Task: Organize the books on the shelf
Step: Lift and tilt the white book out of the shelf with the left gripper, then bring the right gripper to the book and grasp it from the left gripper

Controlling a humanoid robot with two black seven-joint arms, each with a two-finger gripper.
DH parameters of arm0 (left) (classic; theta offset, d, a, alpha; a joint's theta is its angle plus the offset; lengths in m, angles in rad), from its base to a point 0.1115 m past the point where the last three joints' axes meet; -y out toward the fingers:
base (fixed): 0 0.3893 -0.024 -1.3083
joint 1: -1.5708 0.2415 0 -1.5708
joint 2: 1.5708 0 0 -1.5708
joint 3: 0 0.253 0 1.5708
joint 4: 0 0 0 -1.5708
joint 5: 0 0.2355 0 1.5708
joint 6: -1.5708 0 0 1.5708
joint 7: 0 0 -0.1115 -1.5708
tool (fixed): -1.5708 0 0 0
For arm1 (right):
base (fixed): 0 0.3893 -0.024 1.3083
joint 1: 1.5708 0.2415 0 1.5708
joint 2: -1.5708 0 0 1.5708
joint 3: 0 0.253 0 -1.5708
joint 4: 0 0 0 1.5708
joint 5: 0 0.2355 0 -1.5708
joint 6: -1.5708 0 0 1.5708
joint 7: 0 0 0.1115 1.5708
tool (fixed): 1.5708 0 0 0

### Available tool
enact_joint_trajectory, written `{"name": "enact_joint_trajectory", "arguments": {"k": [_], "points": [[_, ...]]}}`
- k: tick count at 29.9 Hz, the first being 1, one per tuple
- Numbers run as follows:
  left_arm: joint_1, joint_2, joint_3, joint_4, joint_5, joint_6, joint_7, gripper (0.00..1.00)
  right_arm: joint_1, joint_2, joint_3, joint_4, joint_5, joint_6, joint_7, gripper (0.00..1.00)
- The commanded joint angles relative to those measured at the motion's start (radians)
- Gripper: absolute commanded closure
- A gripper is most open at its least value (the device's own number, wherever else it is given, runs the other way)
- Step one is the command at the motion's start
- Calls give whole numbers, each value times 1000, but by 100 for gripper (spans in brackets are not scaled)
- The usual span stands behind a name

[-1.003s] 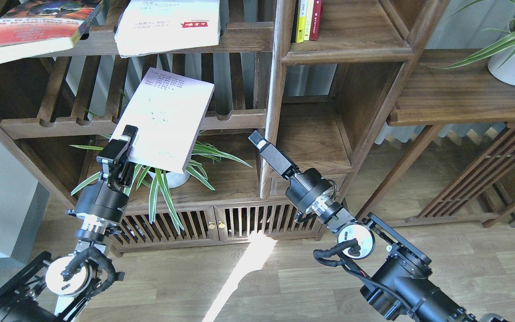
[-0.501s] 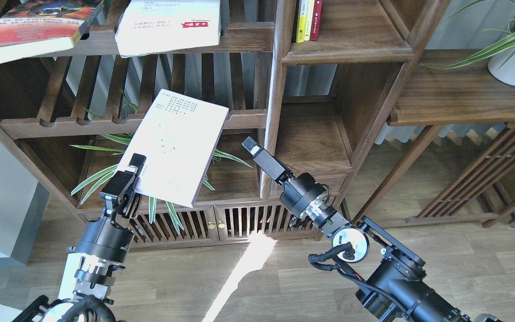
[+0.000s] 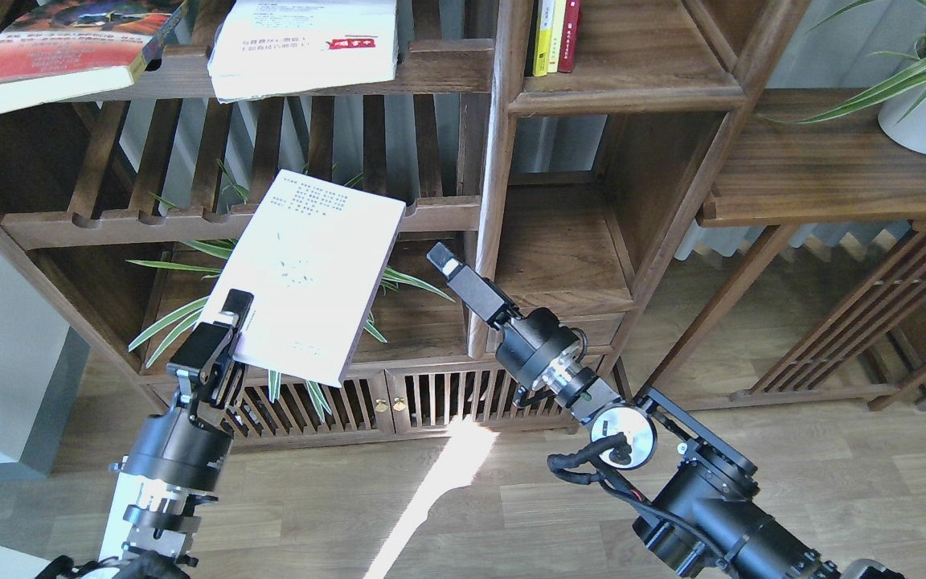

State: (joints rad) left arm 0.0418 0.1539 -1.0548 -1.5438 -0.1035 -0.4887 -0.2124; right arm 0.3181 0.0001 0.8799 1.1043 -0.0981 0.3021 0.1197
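Observation:
My left gripper (image 3: 231, 318) is shut on the lower left edge of a thin white book (image 3: 310, 273) and holds it tilted in the air in front of the slatted rack. My right gripper (image 3: 445, 264) is just right of the book, apart from it; its fingers lie close together and hold nothing. A red-orange book (image 3: 61, 44) and a thick white book with a red label (image 3: 302, 44) lie on the upper slatted rack. The narrow dark-brown shelf compartment (image 3: 563, 249) stands to the right of the post, with bare floor.
A spider plant (image 3: 190, 314) in a white pot sits on the low plank behind the held book. Upright books (image 3: 555, 36) stand in the upper compartment. A white plant pot (image 3: 925, 117) stands on the wide plank at right. A slatted cabinet (image 3: 431, 398) is below.
My left gripper has brought the white book back and to the right, away from the rack. My right gripper has shifted left toward the book.

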Motion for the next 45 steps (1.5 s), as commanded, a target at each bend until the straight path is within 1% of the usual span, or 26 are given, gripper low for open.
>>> {"name": "enact_joint_trajectory", "arguments": {"k": [1,6,9,12,16,25,27,31,33,38,45], "points": [[-49,12,4,13,-1,0,1,98,1,0,-32,2,1,35,0,0],[-88,35,13,39,-1,0,2,98,16,0,-38,2,1,42,-2,0],[-95,49,22,53,-1,0,33,98,29,0,-38,2,3,43,-2,0],[-112,61,38,54,-2,0,80,98,38,0,-38,2,3,43,-2,0],[-143,69,62,54,-2,0,108,98,39,0,-38,2,3,43,-2,0],[-214,170,122,54,-5,0,110,98,41,0,-44,3,3,43,-2,0],[-220,187,131,54,-5,0,117,97,41,0,-44,5,3,43,-2,0],[-220,207,136,54,-5,0,169,97,41,0,-44,5,3,43,-2,0],[-221,208,136,54,-7,0,182,97,41,0,-44,5,3,43,-2,0],[-241,210,137,54,-8,0,183,97,42,0,-44,6,3,43,-2,0],[-267,208,194,54,-8,0,182,98,47,0,-45,5,3,42,-3,0]]}}
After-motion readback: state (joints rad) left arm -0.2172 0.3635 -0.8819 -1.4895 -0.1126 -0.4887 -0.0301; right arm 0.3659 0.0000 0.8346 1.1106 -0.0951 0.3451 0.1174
